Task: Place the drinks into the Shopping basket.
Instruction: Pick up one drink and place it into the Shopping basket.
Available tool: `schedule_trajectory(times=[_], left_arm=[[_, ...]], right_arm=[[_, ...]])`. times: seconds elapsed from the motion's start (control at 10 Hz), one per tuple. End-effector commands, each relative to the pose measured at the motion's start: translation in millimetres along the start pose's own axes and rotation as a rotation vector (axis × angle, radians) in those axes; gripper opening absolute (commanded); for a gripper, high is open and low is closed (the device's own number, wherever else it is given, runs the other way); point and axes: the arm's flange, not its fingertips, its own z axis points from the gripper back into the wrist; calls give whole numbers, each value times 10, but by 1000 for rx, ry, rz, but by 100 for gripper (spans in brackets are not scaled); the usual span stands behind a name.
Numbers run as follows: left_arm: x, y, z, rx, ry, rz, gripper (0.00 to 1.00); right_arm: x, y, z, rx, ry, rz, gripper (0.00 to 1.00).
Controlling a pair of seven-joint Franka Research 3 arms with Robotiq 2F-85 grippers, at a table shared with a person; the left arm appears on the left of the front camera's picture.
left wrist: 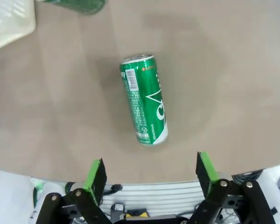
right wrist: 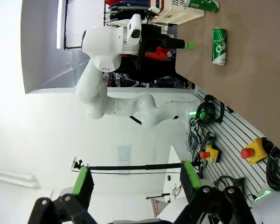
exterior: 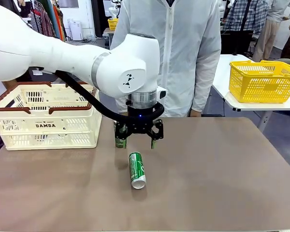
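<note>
L tool (exterior: 137, 143) released, jaws wide, nothing in it. It hangs over the tabletop (exterior: 222, 169) mid-frame in front view, just behind the lying can (exterior: 137, 169). R tool (right wrist: 135, 176) also released and empty, well off to the side, viewing the scene rolled sideways.

Can: green, on its side, centre of front view, silver end toward cam. In L wrist view it sits above the pads (left wrist: 94, 173) in frame. Long axis runs nearly up-down w/ slight tilt, so jaws are roughly square across its body.

2nd can (exterior: 120, 141): green, upright, partly hidden behind the L tool's finger in front view, between tool and basket (exterior: 72, 126). Basket is at left of frame, near both cans. Can't tell what's inside through the slots.

Step as I read it: pre-grasp on the lying can, no contact yet.

Next:
- slide L tool toward lower frame edge till pads straddle can mid-body
- small yaw trim to match tilt
- drop, clench, lift
- carry left over basket rim, let go

Watch: can may roll if one pad hits first. Keep clear of 2nd can on descent.
</note>
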Motion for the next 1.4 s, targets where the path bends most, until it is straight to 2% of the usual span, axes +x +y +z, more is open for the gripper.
schedule_trajectory(times=[0.0,0.2,0.3,0.6,0.7,1.1,1.3], left_arm=[[-89,236,96,-22,15,-4,100],[-89,236,96,-22,15,-4,100],[11,90,74,-10,5,7,100],[75,268,-393,-119,-70,-23,100],[56,303,-516,-117,-73,-9,100],[153,291,-984,-137,-40,-2,100],[227,238,-1188,-122,7,3,100]], right_arm=[[-7,53,52,-5,13,-16,100],[-7,53,52,-5,13,-16,100],[-7,53,52,-5,13,-16,100],[-7,53,52,-5,13,-16,100],[-7,53,52,-5,13,-16,100],[-7,53,52,-5,13,-16,100],[-7,53,52,-5,13,-16,100]])
